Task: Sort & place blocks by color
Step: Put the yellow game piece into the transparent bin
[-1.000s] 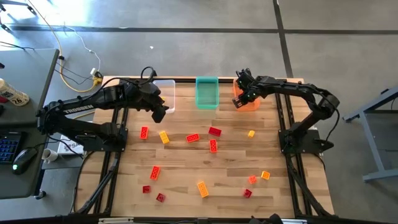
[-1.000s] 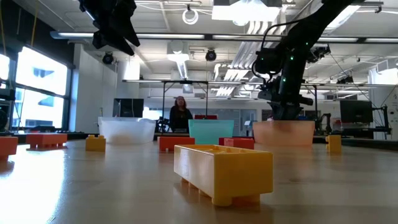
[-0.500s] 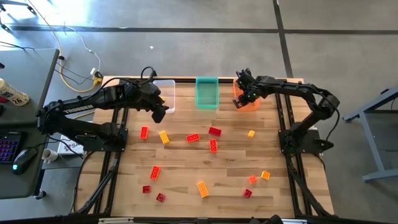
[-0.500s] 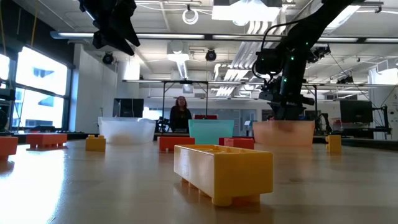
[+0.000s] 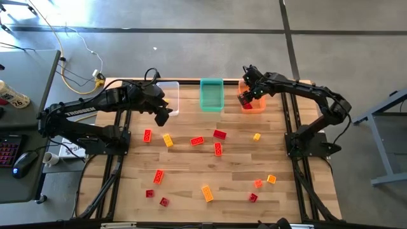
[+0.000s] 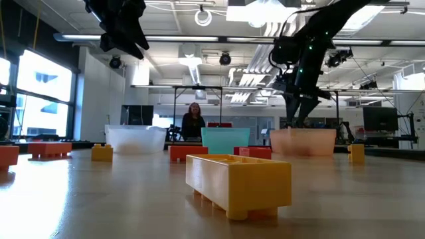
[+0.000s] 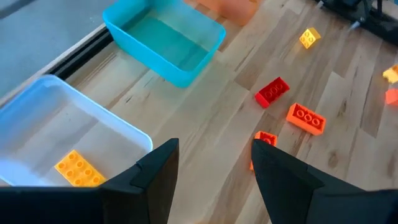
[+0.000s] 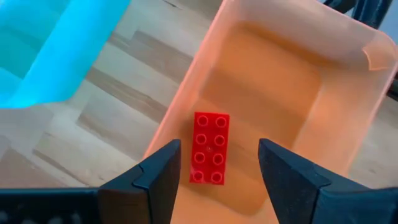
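Observation:
My right gripper (image 5: 245, 99) (image 8: 219, 154) hangs open above the orange bin (image 5: 257, 93) (image 8: 292, 38) at the table's far edge. A red brick (image 8: 209, 148) (image 5: 248, 105) lies flat, studs up, on the bin's floor below the fingers, and nothing touches it. My left gripper (image 5: 164, 116) (image 7: 214, 152) stands open in the air next to the clear bin (image 5: 172, 95) (image 7: 56, 121), with nothing between its fingers. A yellow brick (image 7: 78, 168) lies in the clear bin. Red, orange and yellow bricks lie scattered on the wooden table (image 5: 191, 184).
A teal bin (image 5: 212, 94) (image 7: 165, 40) stands between the clear and orange bins. Loose bricks lie mid-table, among them a red one (image 5: 219, 134), an orange one (image 5: 198, 140) and a yellow one (image 5: 168, 140). More lie near the front edge (image 5: 208, 193). A person (image 6: 192, 123) stands far behind.
My right gripper has risen out of the orange bin, and in the low view its fingers stand wider apart than before. The red brick now shows on the bin's floor beneath it.

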`<state>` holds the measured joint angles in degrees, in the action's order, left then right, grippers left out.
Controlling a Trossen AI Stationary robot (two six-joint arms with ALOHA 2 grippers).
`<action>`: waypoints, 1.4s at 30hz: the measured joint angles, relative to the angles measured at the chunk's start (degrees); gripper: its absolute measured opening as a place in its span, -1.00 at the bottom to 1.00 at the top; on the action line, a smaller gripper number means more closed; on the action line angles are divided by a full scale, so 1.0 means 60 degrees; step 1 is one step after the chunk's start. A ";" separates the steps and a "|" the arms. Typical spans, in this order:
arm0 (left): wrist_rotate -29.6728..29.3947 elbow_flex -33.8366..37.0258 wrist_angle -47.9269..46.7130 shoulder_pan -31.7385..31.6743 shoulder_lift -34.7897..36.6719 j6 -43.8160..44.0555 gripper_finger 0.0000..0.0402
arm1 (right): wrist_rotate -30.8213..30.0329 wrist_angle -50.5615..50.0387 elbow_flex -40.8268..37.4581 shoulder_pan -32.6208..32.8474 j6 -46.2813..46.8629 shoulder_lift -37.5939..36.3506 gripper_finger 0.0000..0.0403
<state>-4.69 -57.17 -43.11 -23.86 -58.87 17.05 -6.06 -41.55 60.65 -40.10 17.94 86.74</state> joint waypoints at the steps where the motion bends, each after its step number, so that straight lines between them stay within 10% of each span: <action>1: 0.0000 0.0000 0.0000 0.0000 0.0000 -0.0228 -0.06 | 0.0080 -0.0126 0.0095 0.0000 0.0004 0.0004 0.00; 9: 0.0412 0.0000 -0.0205 0.0000 0.0000 -0.1327 -0.06 | 0.0476 -0.1083 0.0838 0.0480 0.0425 0.0004 0.00; 24: 0.0426 0.0000 -0.1326 0.0002 0.0000 0.5277 -0.06 | -0.0496 -0.1878 0.1829 0.2171 0.1575 0.0007 0.00; 42: -0.1052 0.0000 -0.3006 0.0965 -0.0025 0.8201 -0.06 | -0.0935 -0.1934 0.2133 0.2648 0.1030 0.0011 0.00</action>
<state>-11.00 -57.17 -61.15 -18.07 -59.02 66.26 -11.67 -53.16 73.45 -24.21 24.12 86.80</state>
